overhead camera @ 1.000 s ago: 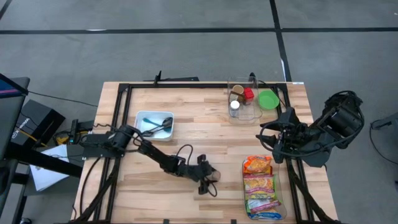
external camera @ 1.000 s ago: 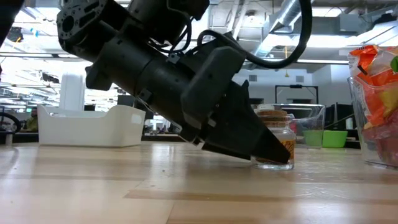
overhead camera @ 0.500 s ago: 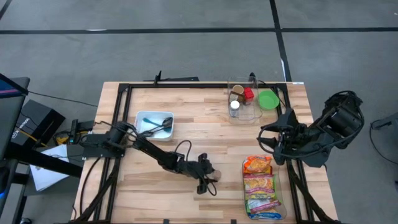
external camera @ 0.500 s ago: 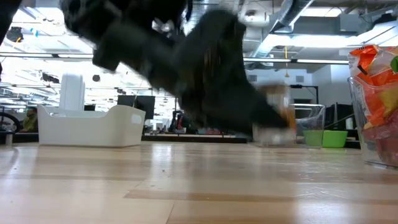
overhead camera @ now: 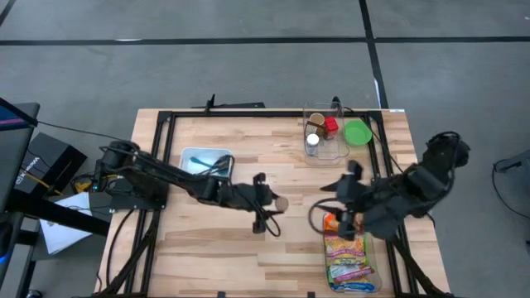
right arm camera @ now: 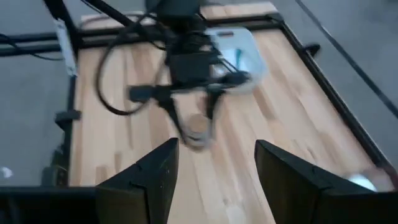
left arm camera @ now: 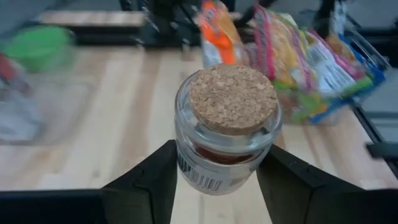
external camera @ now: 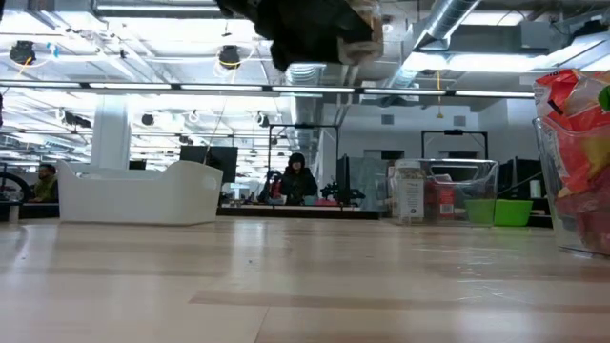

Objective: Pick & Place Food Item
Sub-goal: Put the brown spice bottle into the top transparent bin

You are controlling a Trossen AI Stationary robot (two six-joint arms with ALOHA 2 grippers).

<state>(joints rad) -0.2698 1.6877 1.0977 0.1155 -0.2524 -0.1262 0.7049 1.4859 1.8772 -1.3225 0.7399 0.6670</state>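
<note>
Jar (left arm camera: 225, 134) upright, cork lid up, pinched by left fingers (left arm camera: 146, 183); right fingers (right arm camera: 155, 171) spread.

- Jar (left arm camera: 225, 140): clear glass, tan speckled cork lid, dark red contents, white label with black barcode stripes.
- Left gripper (left arm camera: 217, 186): black fingers.
- Table (overhead camera: 273, 248): pale wood planks with a black frame.
- Snack packets (overhead camera: 348, 248), beside the jar: orange, yellow, pink and green print.
- White tray (overhead camera: 205, 164), on the jar's opposite side: blue and black contents.
- Bowl (overhead camera: 358, 132), beyond the jar: bright green.
- Clear bin (overhead camera: 323, 136), adjoining the bowl: red-capped and white-capped items.
</note>
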